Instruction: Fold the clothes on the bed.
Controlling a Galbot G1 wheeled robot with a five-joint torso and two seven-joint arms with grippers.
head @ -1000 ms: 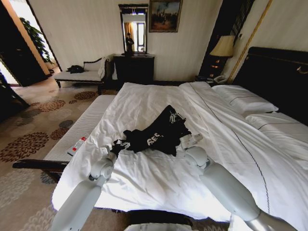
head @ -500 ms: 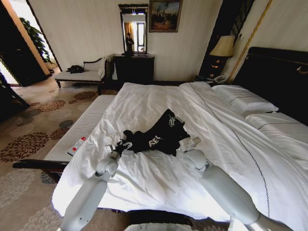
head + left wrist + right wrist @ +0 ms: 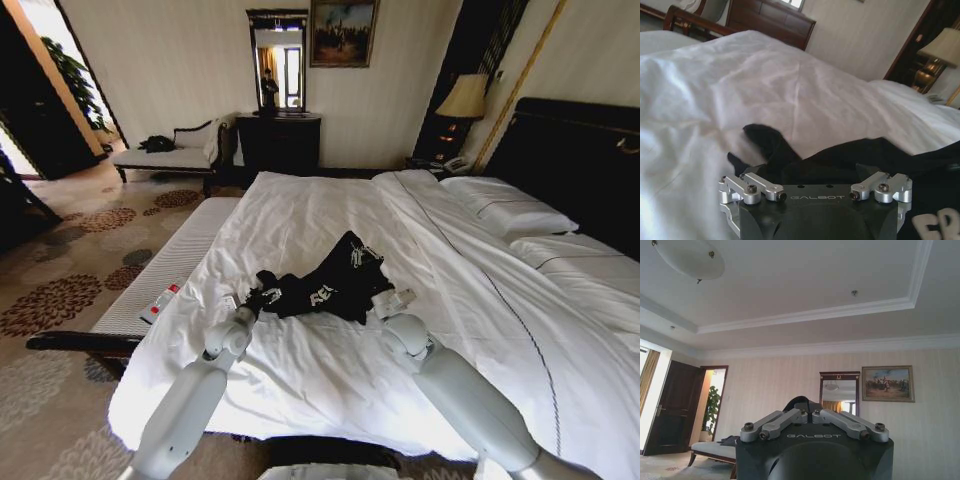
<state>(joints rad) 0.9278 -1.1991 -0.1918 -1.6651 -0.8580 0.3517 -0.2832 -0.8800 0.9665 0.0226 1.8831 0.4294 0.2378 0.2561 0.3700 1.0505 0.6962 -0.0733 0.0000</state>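
Lying bunched in a dark heap near the middle of the large white-sheeted bed (image 3: 300, 370): a black soft-fabric short-sleeved T-shirt (image 3: 325, 285) with white lettering partly showing on its folds. Gripped at the right end only. At the shirt's left end, the left tool (image 3: 262, 297), open at a fold of the black fabric, its arm reaching in from the near edge of the bed; from the left wrist view, black cloth (image 3: 850, 160) bunched right against the tool (image 3: 815, 175), with a white letter fragment at the corner. At the right end of the heap, the right tool (image 3: 366, 254), pointing upward with a peak of the shirt pinched between its closed fingers and lifted above the sheet; from the right wrist view, a small dark bit of fabric (image 3: 800, 402) clamped where the fingers meet (image 3: 810, 412), against the wall and ceiling. Beyond the heap, white pillows (image 3: 505, 205) against a dark wooden headboard (image 3: 570, 150).
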